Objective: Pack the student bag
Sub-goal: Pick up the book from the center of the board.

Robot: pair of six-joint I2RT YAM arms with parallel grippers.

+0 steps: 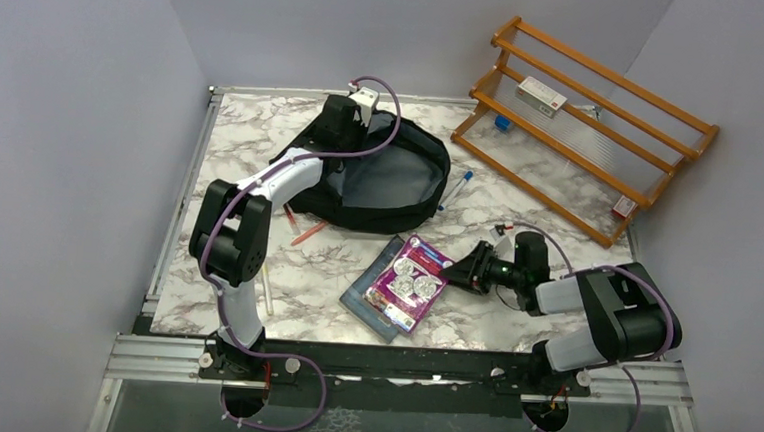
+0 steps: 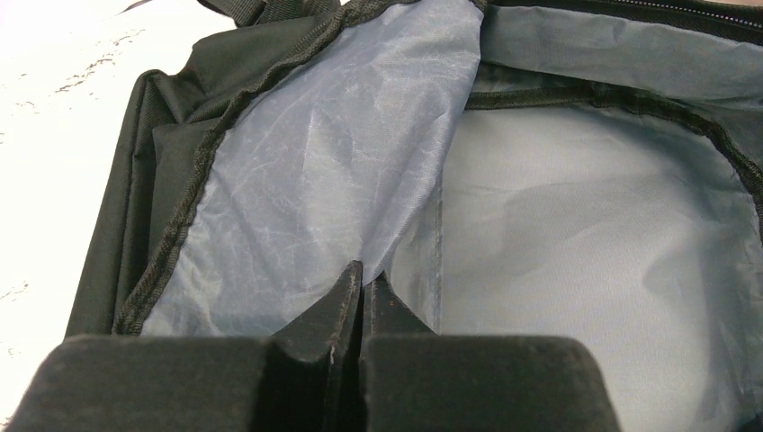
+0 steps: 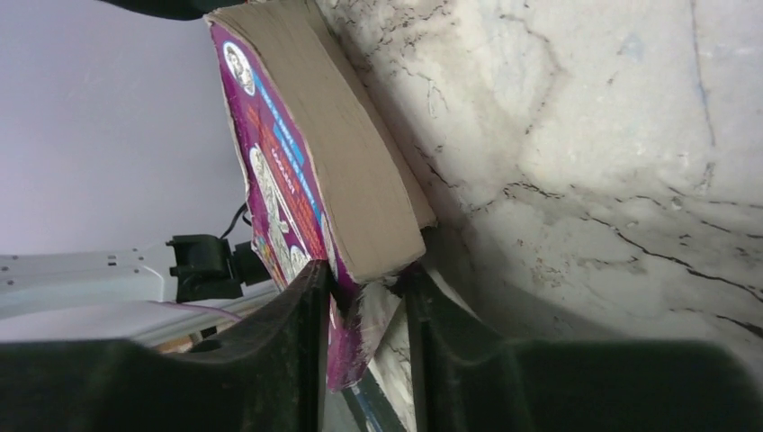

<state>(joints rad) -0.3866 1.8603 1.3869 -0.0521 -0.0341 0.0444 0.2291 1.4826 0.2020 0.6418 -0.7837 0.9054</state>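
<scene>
A: Bag (image 1: 390,181)?
B: Far-centre on table (image 1: 512,324), long axis left-right, mouth open upward.
A: Book (image 1: 409,283)?
B: Nearer than bag, corner clamped by right gripper (image 3: 364,274).
A: Left gripper (image 2: 364,274)?
B: At bag's far-left end, pinched closed on lining (image 2: 315,180).

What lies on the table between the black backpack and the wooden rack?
A white pen with a blue cap lies there on the marble table, close to the backpack and apart from the rack. The top view shows it.

book (image 1: 409,281) before bag (image 1: 390,186), rack (image 1: 562,152) rear right
</scene>
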